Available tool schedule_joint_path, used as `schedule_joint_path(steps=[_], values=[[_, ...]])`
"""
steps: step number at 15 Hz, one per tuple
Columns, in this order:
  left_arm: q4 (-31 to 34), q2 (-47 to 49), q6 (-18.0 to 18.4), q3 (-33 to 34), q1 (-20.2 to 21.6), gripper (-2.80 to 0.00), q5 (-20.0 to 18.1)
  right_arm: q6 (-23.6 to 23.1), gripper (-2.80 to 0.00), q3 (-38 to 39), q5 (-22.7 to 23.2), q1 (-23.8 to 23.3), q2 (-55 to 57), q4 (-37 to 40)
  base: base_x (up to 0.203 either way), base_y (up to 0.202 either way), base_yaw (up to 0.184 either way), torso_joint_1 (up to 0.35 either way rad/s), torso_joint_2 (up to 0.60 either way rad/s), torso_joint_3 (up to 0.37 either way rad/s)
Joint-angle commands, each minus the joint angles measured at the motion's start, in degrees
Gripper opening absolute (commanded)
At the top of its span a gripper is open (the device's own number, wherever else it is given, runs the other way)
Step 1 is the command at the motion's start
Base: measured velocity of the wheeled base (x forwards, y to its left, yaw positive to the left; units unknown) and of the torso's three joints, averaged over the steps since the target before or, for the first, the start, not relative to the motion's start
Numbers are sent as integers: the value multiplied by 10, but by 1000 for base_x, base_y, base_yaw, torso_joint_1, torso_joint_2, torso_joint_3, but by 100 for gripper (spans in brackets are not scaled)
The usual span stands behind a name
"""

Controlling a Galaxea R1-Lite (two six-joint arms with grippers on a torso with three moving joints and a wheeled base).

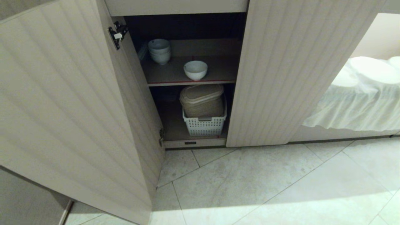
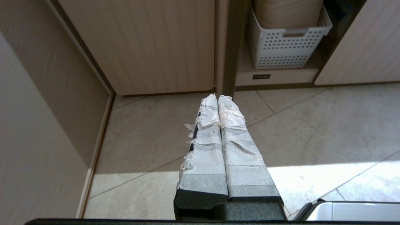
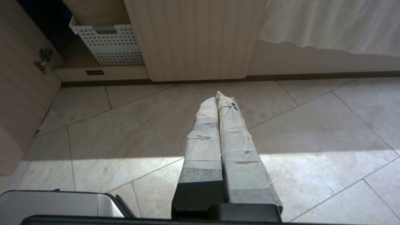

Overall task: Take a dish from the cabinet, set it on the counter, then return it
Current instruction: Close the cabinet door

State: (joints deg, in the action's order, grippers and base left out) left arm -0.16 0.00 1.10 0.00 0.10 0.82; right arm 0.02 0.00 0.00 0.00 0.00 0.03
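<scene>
A hard-edged sunlit band crossed the pale stone-tiled floor (image 1: 281, 212) below me; the beige ribbed cabinet (image 1: 175, 28) interior stayed dim.

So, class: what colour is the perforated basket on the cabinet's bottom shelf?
White. The basket shows best in the left wrist view.

**Both arms parked low, fingers pressed together**

We held our left gripper (image 2: 217, 97) low, its tape-wrapped fingers (image 2: 204, 147) pressed flat against each other, pointing forward and down, gripping nothing. Our right gripper (image 3: 216, 97) hung in the same pose, its wrapped fingers (image 3: 237, 150) closed tip to tip and empty. Neither arm showed in our head view.
</scene>
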Motion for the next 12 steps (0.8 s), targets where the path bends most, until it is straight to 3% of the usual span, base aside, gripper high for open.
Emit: schedule_joint_path(steps=[1, 12], values=[[0, 0, 0, 0, 0, -280, 0, 0, -280, 0, 0, 1, 0, 0, 0, 0, 0, 0, 0, 0], [0, 0, -21, 0, 1, -280, 4, 0, -280, 0, 0, 0, 0, 0, 0, 0, 0, 0, 0, 0]])
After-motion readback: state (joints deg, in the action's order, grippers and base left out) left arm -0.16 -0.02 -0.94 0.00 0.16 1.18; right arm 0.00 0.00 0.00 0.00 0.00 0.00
